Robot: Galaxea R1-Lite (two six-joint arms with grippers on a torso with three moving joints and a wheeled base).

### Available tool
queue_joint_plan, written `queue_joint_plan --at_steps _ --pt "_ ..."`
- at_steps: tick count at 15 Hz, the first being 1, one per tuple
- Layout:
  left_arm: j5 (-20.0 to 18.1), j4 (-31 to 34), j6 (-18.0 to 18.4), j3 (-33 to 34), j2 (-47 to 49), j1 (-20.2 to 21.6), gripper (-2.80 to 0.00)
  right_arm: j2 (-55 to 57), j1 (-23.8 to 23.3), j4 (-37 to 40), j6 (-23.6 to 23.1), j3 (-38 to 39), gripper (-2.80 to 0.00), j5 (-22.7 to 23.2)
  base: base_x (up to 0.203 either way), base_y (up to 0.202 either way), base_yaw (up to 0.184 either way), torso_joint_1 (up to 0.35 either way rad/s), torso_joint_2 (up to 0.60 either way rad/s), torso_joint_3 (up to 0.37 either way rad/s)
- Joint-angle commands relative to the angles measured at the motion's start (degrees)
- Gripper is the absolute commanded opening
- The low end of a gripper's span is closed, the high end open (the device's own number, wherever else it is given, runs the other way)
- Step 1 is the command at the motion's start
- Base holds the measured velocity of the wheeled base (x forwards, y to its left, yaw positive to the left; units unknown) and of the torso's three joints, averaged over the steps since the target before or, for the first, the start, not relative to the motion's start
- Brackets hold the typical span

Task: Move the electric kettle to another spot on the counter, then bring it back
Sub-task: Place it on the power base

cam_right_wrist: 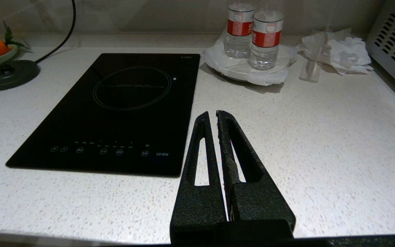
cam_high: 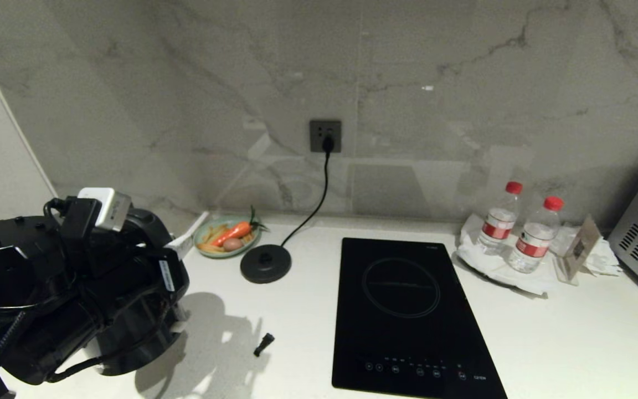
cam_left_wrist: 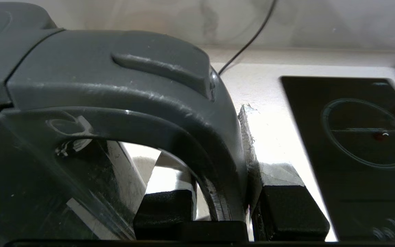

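On white counter (cam_high: 574, 332), marble wall (cam_high: 186, 83), hob (cam_high: 407, 310)

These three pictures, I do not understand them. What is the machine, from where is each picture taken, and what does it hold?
It is a two-armed robot at a kitchen counter. One picture looks down from its head; the others come from cameras on each wrist. The left gripper is shut on the handle of the black electric kettle, at the counter's left. The right gripper is shut, empty, idle above the counter. Lying there: the kettle's base disc, an induction hob, a plate of vegetables and two water bottles.
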Motion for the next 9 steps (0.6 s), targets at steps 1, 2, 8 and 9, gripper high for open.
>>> queue_joint_plan --at_steps 1,2,8,9 --pt "0.1 -0.3 -0.1 0.4 -0.3 -0.6 -2.80 0.0 0.0 0.0 0.0 0.0 -2.80 0.0 0.112 0.000 0.004 0.027 0.01 -0.001" --pt "0.1 -0.4 0.1 0.4 -0.3 -0.6 -2.80 0.0 0.0 0.0 0.0 0.0 -2.80 0.0 0.000 0.000 0.000 0.027 0.01 0.001" --pt "1.5 -0.4 -0.1 -3.5 2.1 -4.4 -2.80 0.0 0.0 0.0 0.0 0.0 -2.80 0.0 0.000 0.000 0.000 0.000 0.00 0.000" --pt "3.0 -0.4 -0.1 -5.0 3.2 -5.8 -2.80 0.0 0.0 0.0 0.0 0.0 -2.80 0.0 0.000 0.000 0.000 0.000 0.00 0.000"
